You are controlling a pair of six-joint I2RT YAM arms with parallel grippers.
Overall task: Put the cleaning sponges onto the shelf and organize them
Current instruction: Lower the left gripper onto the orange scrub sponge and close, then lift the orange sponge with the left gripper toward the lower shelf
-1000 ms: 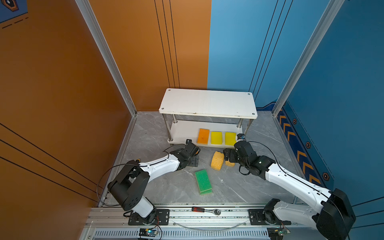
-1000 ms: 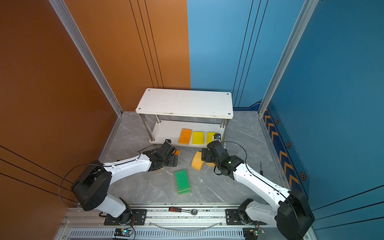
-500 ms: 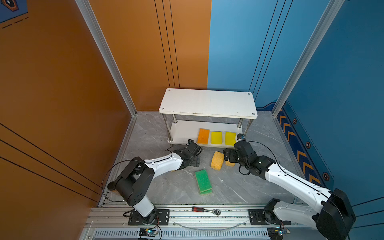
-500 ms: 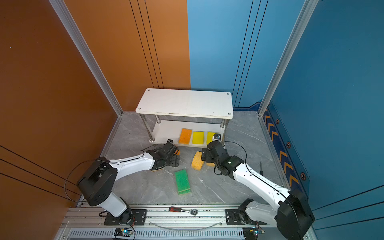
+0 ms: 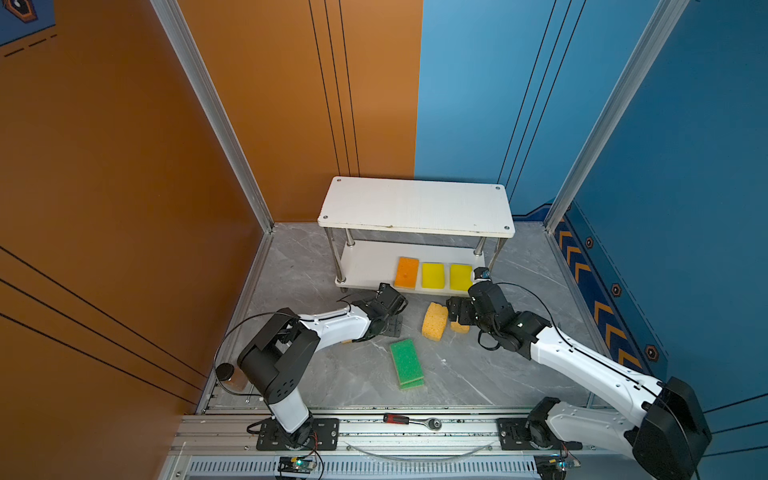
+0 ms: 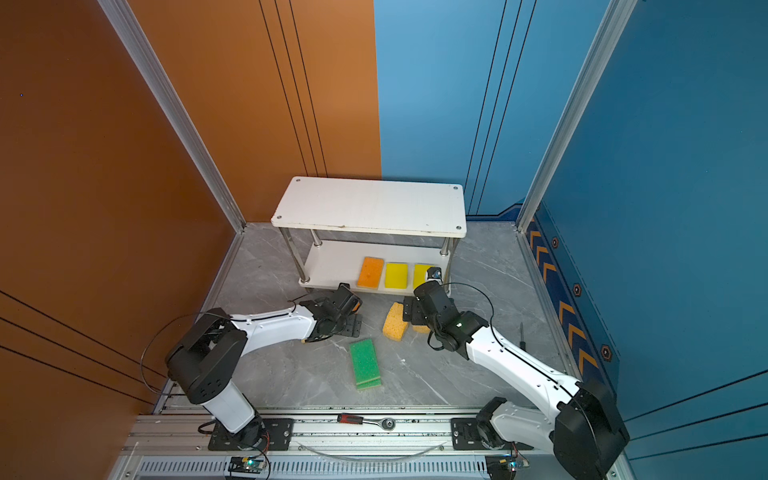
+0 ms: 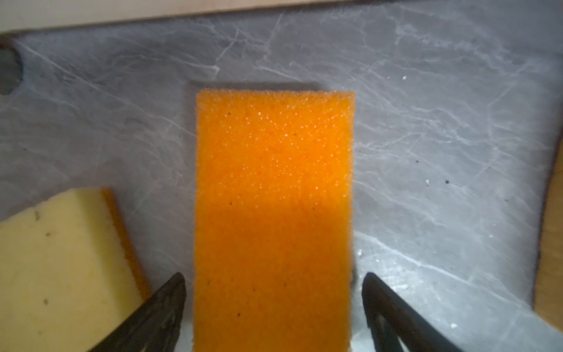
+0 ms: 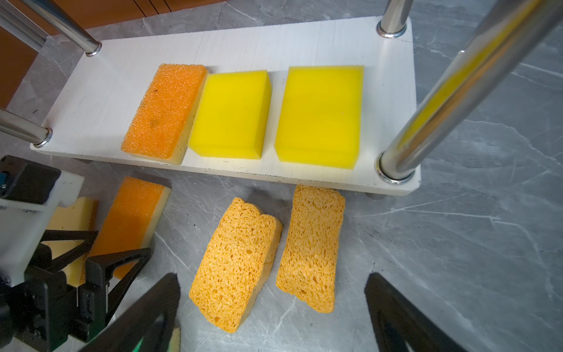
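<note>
**Three sponges shelved, six on the bench**

I see the grey marbled bench [image 5: 478, 374] carrying the shelf [image 5: 415, 205]. Its lower board [image 8: 106, 91] holds an orange-topped sponge [image 5: 407, 272] and two yellow sponges [image 5: 432, 275]. On the bench lie two porous sponges [image 8: 237, 262], stacked green sponges [image 5: 406, 363], an orange sponge [image 7: 274, 213] and an upturned pale sponge [image 7: 61, 268].

The lower board of the shelf [image 8: 106, 85] holds an orange-topped sponge [image 8: 163, 111] and two yellow sponges [image 8: 231, 115] [image 8: 320, 115] in a row. On the worktop [image 8: 457, 243] just beside it, two porous sponges [image 8: 237, 265] [image 8: 310, 247] lie ahead of the right gripper [image 8: 272, 283], whose jaws are spread.

A robotics lab test cell: orange panels [image 5: 124, 166] and blue panels [image 5: 685, 208] in aluminium framing [image 5: 210, 112] enclose a grey counter [image 5: 478, 374]. The left arm [image 5: 332, 326] and right arm [image 5: 582, 361] are bolted to the near rail [image 5: 457, 434], where a ratchet wrench [image 5: 411, 420] lies.
</note>
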